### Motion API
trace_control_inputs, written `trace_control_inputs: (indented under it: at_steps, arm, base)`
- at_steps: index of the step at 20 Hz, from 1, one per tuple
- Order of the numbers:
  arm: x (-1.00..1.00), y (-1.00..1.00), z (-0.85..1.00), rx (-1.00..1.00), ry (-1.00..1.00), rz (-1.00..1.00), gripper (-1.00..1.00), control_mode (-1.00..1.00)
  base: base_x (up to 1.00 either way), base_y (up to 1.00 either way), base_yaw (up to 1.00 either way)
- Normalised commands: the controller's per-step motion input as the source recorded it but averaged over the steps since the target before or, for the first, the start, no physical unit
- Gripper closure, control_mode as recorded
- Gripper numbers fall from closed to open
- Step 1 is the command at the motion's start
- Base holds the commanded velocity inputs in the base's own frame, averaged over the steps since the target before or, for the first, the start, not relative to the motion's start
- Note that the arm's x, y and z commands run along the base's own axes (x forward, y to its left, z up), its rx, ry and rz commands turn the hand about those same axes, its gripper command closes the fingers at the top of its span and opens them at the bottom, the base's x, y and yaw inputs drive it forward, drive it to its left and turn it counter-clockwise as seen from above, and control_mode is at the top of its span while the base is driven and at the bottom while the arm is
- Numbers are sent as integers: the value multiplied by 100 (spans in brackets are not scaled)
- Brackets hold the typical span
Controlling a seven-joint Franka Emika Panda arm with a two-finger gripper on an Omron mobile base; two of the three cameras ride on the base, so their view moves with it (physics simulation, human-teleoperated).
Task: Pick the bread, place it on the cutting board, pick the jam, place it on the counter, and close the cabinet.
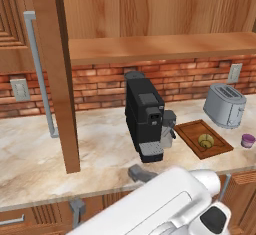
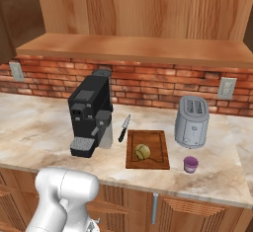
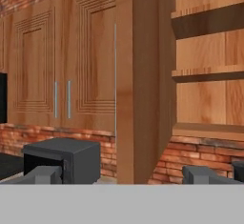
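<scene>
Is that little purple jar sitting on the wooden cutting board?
No. The purple jar stands on the bare counter, apart from the cutting board, which holds the bread.

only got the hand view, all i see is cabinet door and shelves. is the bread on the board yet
Observer: Yes, the bread lies on the cutting board, near its middle.
Operator: ok and wheres the jam
Observer: The jam stands upright on the counter, just off the board's right side in the right base view, on the near side of the toaster.
Operator: anything else close to the board
Observer: A knife lies on the counter between the coffee machine and the board's left edge.
</scene>
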Motion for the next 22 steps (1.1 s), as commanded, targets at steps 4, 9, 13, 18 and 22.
trace_control_inputs:
  at_steps: [4, 9, 13, 18, 22]
  arm:
    - [19, 3, 0, 0, 0, 0, -100, -100]
    - [19, 8, -1, 0, 0, 0, -100, -100]
    - [18, 14, -1, 0, 0, 0, -100, -100]
    - [19, 16, -1, 0, 0, 0, -100, -100]
    - [13, 9, 0, 0, 0, 0, -100, -100]
  base:
    - [0, 0, 0]
    - [0, 0, 0]
    - [0, 0, 0]
    - [0, 0, 0]
    - [0, 0, 0]
